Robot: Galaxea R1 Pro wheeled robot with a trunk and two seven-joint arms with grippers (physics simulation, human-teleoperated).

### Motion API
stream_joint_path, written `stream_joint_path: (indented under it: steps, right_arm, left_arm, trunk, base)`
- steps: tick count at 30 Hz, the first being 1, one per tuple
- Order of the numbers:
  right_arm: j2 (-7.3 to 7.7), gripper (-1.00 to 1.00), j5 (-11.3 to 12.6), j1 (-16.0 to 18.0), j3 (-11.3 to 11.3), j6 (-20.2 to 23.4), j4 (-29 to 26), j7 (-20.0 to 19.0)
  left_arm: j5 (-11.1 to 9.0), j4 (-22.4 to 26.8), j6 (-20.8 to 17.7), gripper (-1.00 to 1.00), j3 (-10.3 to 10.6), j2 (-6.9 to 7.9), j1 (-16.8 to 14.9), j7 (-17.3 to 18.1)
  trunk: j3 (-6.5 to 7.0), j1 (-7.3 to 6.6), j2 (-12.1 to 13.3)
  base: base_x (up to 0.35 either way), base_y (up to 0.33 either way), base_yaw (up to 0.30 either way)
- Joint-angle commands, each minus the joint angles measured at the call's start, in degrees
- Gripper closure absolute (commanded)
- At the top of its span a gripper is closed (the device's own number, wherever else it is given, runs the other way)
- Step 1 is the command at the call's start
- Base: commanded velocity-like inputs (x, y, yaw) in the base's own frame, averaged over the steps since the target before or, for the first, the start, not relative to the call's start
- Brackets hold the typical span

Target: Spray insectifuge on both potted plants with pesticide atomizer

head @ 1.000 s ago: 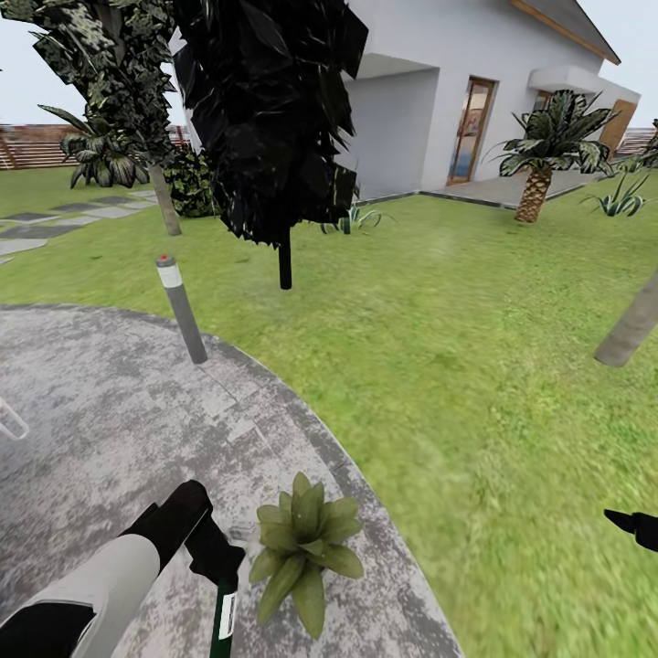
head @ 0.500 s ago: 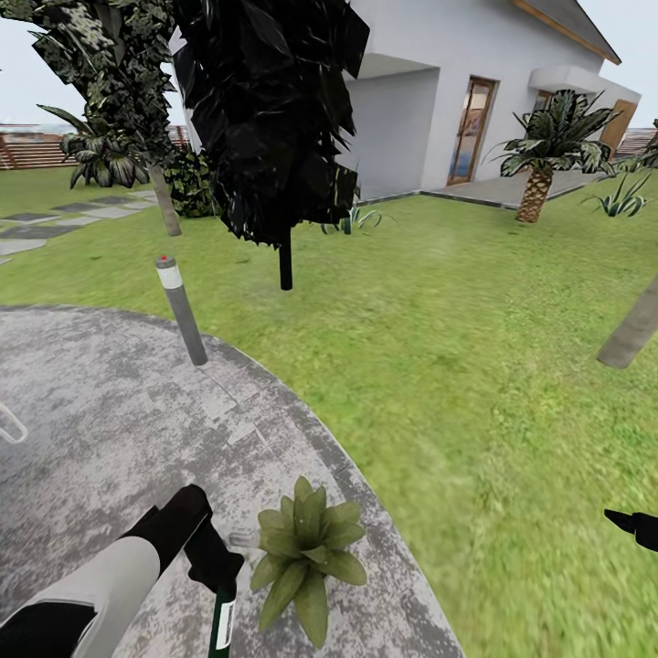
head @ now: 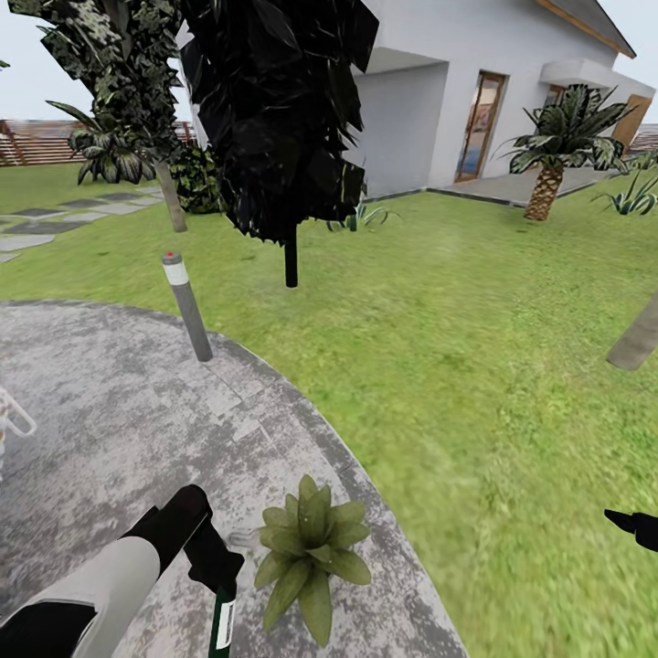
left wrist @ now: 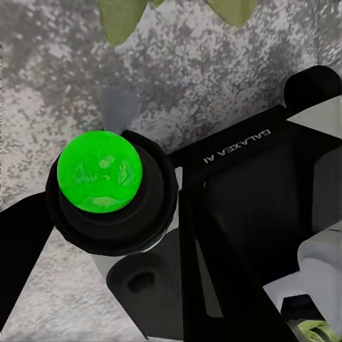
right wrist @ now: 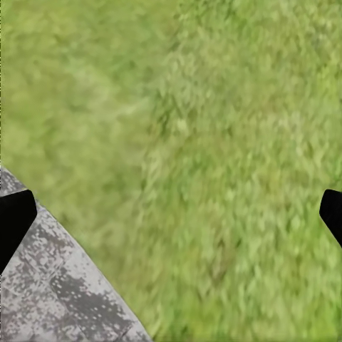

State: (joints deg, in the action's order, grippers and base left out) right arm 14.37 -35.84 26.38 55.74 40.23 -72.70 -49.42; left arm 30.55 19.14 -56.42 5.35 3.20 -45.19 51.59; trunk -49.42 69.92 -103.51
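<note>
Nearest, at the head view's lower left: the left arm, white and black, with its end effector point(head: 217, 568) clamped on the pesticide atomizer point(head: 221, 624), a slim dark green bottle w/ pale label hanging down toward the frame's lower edge. In the left wrist view the end effector point(left wrist: 142, 235) grips a dark body topped by a bright green ball.

Just beside it, to its right, one potted plant point(head: 311, 557), a low rosette of pointed green leaves, sits on the round mottled grey patio point(head: 110, 429) near its edge; pot hidden under leaves.

At far right edge, the right end effector point(head: 635, 527) shows as a black tip over the lawn point(head: 475, 384); in the right wrist view its fingertips point(right wrist: 14, 221) stand wide apart, nothing btwn them.

Further out: grey bollard lamp point(head: 186, 307) w/ red top at patio's rim, then a dark tree point(head: 274, 119), palm point(head: 562, 146), stepping slabs point(head: 55, 224), white house point(head: 475, 91), wooden fence point(head: 41, 142).
</note>
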Motion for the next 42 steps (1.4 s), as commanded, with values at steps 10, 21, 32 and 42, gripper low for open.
stream_joint_path:
  steps: [10,21,32,42]
  right_arm:
    - [0.00,-1.00,-0.55,0.07,0.09,0.11,-0.07,-0.59]
    - [0.03,-1.00,-0.55,0.07,0.10,0.11,-0.06,-0.59]
    - [0.03,-1.00,-0.55,0.07,0.15,0.11,-0.05,-0.59]
    - [0.02,-1.00,-0.55,0.07,0.16,0.11,-0.07,-0.59]
  left_arm:
    - [0.25,0.28,-0.18,1.00,0.51,0.04,0.00,0.41]
    - [0.21,0.04,-0.18,1.00,5.49,0.05,-0.02,0.44]
    - [0.23,-0.06,-0.17,1.00,5.93,0.01,0.05,0.36]
    - [0.30,-2.83,0.16,1.00,5.98,0.12,0.11,-1.90]
  trunk:
    - [-0.43,0.01,-0.02]
    - [-0.80,0.01,-0.02]
    - [-1.78,0.01,-0.02]
    - [-2.04,0.01,-0.02]
  base:
    - [0.132,0.058,0.001]
    - [0.002,0.001,-0.004]
    - [0.000,0.000,-0.046]
    - [0.000,0.000,-0.001]
